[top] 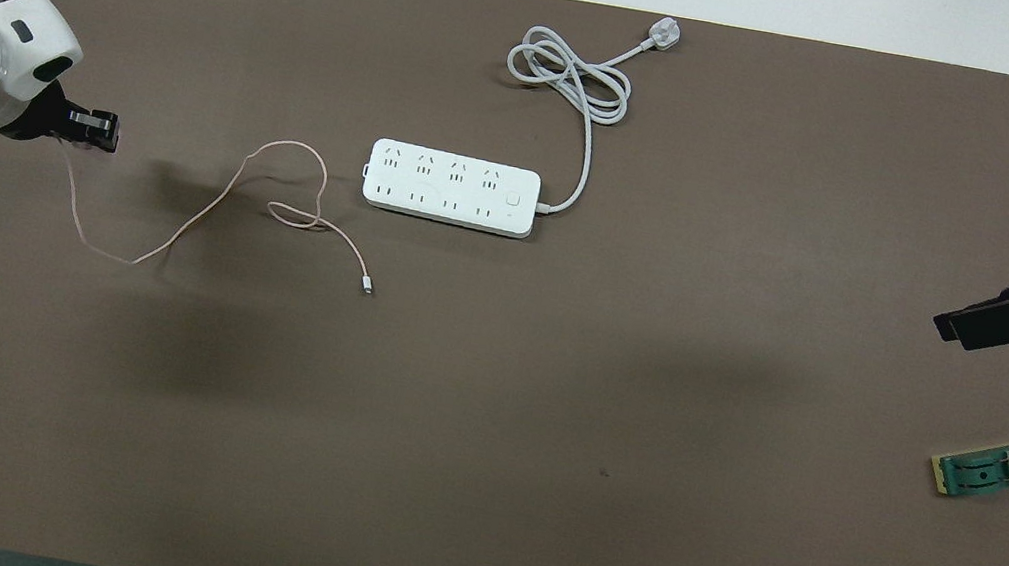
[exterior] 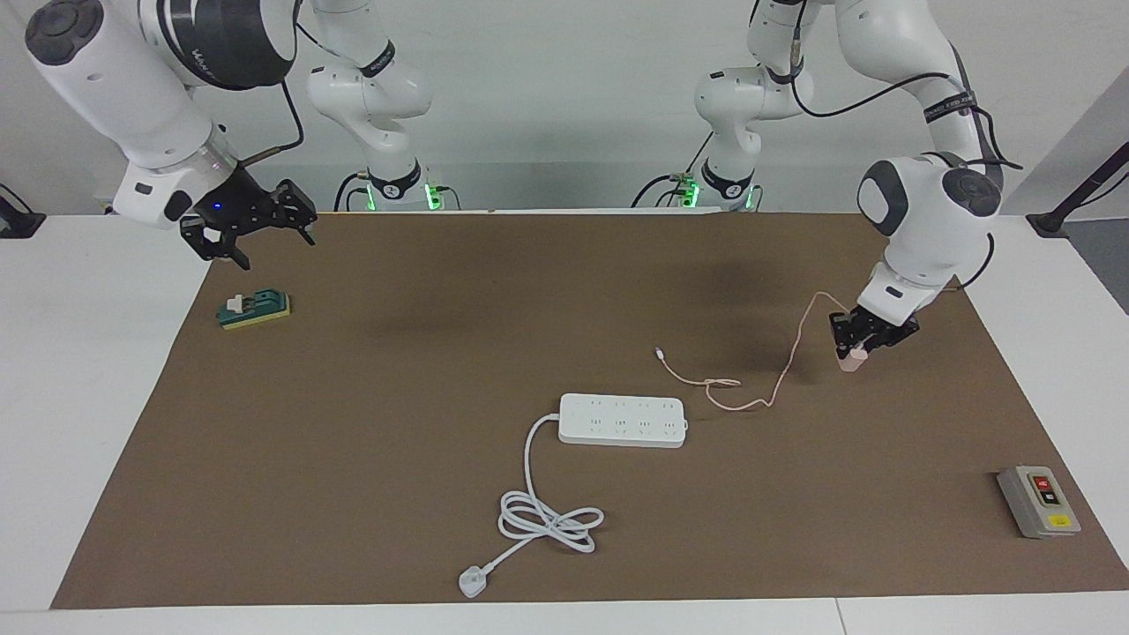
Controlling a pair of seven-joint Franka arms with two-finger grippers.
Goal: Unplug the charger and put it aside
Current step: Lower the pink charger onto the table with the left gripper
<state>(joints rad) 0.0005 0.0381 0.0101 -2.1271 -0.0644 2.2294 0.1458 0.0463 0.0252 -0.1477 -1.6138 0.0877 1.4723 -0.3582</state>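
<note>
Facing view: left jaws (exterior: 860, 346) clamped on charger (exterior: 850, 362); right jaws (exterior: 251, 231) spread, idle.

Both arms are showing glossy white shells with dark grey round joint caps and black bands carrying white lettering. Black cables are looping along the links. Green lights are glowing at both bases. Each black tool, left tool (exterior: 860, 346) and right tool (exterior: 251, 231), is ending a white wrist; a blue light is shining on the right tool.

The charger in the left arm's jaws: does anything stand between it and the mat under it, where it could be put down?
Nothing visible does. The left gripper holds the charger over bare brown mat; only its own pink cable trails toward the power strip.
</note>
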